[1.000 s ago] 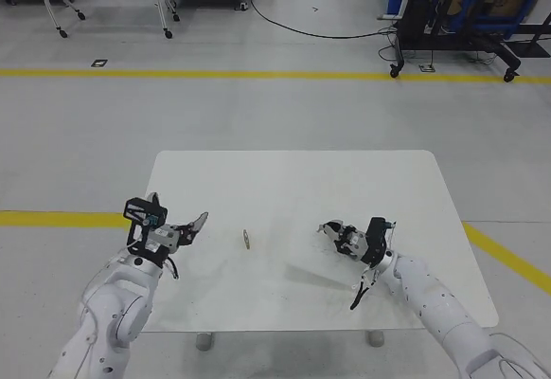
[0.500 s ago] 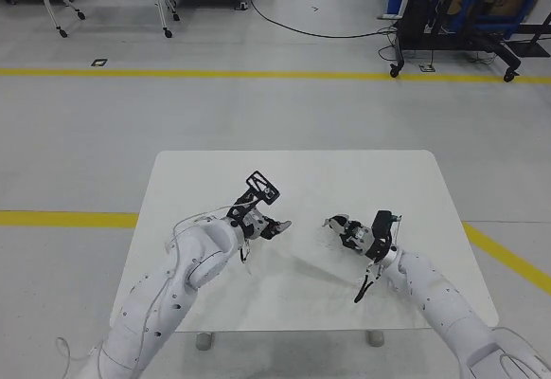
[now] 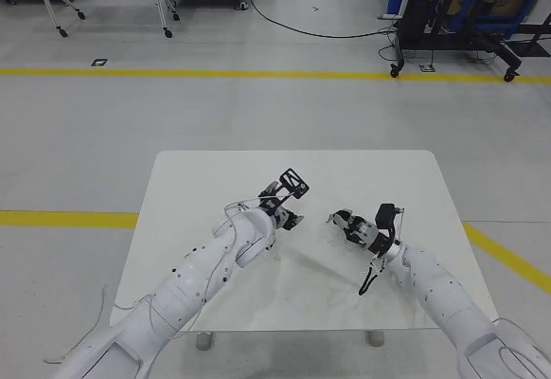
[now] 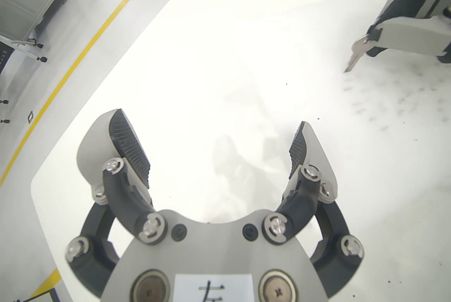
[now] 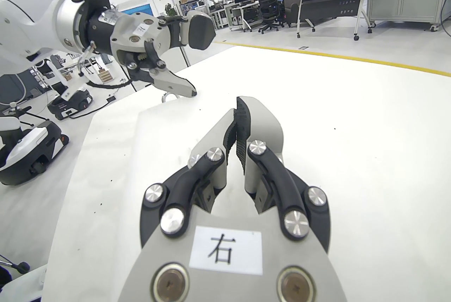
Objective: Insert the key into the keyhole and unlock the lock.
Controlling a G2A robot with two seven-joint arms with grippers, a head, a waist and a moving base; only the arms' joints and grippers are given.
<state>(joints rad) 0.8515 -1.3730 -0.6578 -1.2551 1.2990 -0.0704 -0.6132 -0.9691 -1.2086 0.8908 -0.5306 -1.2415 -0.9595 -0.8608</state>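
Left tool [image 4: 218, 141] over middle of white surface [image 3: 370, 180], jaws wide apart, nothing held. Right tool [image 5: 239, 113] near, facing it, pinched tight on key [image 4: 355, 56] head; blade juts out, angled down toward surface. Small metal loop [image 5: 168, 96] on surface just beside left tool.

The key [image 4: 355, 56] looks silver, the table [image 4: 225, 35] white, the finger pads [image 4: 131, 145] black and ridged.
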